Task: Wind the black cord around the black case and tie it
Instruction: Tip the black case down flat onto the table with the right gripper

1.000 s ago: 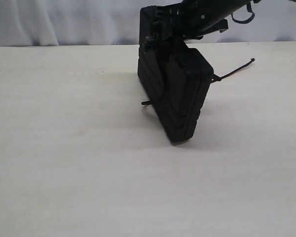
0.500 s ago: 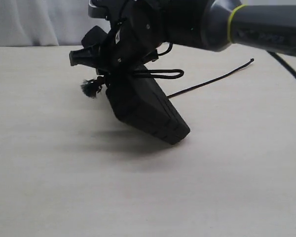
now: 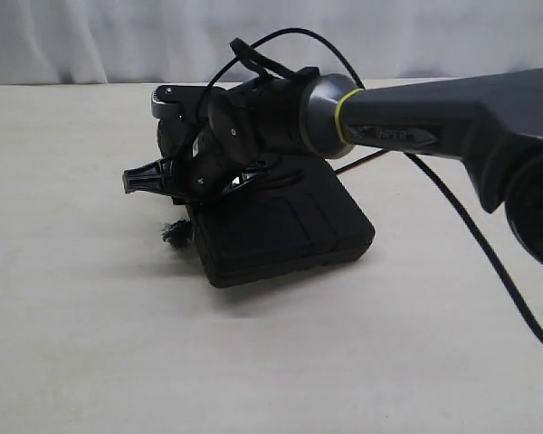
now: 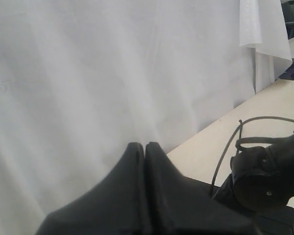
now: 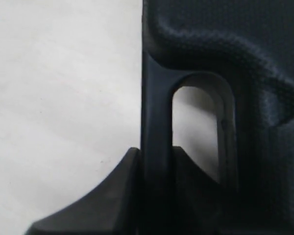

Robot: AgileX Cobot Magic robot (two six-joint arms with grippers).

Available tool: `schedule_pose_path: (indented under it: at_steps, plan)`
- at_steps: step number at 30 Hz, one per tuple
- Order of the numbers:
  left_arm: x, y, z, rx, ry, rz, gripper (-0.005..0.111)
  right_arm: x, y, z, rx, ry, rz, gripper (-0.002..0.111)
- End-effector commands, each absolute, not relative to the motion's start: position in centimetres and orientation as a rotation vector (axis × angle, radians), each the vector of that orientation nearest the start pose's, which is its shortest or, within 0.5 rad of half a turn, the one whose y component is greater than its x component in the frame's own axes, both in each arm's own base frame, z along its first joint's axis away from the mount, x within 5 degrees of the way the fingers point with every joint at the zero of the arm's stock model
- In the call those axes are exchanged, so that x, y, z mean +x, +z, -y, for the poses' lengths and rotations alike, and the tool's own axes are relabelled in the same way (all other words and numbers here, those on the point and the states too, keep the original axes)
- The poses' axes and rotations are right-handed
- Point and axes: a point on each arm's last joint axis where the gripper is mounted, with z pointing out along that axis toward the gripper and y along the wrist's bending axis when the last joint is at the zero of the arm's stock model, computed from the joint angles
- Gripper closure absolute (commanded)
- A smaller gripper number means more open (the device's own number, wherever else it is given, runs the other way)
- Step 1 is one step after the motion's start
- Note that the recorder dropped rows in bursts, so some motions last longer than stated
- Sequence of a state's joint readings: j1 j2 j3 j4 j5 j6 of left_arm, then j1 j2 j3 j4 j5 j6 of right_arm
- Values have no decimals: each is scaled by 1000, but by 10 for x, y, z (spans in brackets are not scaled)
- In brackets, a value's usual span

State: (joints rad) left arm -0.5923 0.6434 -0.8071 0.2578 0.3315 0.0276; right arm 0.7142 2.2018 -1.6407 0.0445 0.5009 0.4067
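Observation:
The black case (image 3: 285, 231) lies low on the table near the middle of the exterior view, ribbed face up. My right gripper (image 3: 188, 185) reaches across from the right and is shut on the bar of the case's handle slot (image 5: 196, 127) at its left end. In the right wrist view the two fingers (image 5: 125, 191) press that bar from both sides. The black cord's fuzzy knot (image 3: 175, 232) sticks out at the case's left edge. A thin stretch of cord (image 3: 362, 163) trails off behind the arm. My left gripper (image 4: 144, 146) is shut on nothing, held up facing the curtain.
The right arm (image 3: 434, 122) spans the right half of the exterior view, with a smooth black cable (image 3: 489, 258) hanging from it across the table. A white curtain (image 3: 90, 41) runs along the table's far edge.
The right arm has swung left and turned the case from standing on its edge down to lying nearly flat. The fuzzy knot has come into view at the case's left side.

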Motion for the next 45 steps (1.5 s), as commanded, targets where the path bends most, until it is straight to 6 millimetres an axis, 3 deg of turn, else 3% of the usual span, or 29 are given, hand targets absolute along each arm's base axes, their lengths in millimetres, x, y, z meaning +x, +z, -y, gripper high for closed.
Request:
schedule_pose_path:
  at_steps: [1, 5, 10, 15, 18, 21, 31, 35, 40, 45]
  plan:
    - [107, 399, 63, 624, -188, -1522, 107, 368, 165, -319, -412, 469, -2526, 62]
    - [107, 399, 63, 623, -190, -1527, 107, 370, 175, -320, -463, 419, -2531, 51]
    - [107, 399, 63, 623, -189, -1526, 107, 374, 202, -313, -559, 247, -2544, 51]
    - [107, 399, 63, 628, -183, -1526, 107, 371, 235, -294, -623, -14, -2594, 51]
    - [107, 399, 63, 628, -183, -1526, 107, 364, 242, -282, -780, -172, -2624, 51]
    - [107, 399, 63, 628, -183, -1526, 107, 356, 240, -277, -989, -247, -2672, 51]
    - [107, 397, 62, 631, -178, -1543, 107, 340, 233, -294, -1270, 0, -2664, 51]
    - [107, 397, 62, 631, -178, -1543, 107, 328, 218, -299, -1489, -101, -2595, 51]
    - [107, 397, 62, 632, -178, -1545, 107, 322, 209, -298, -1553, -458, -2486, 51]
    - [107, 397, 62, 632, -178, -1545, 107, 319, 195, -296, -1590, -477, -2475, 51]
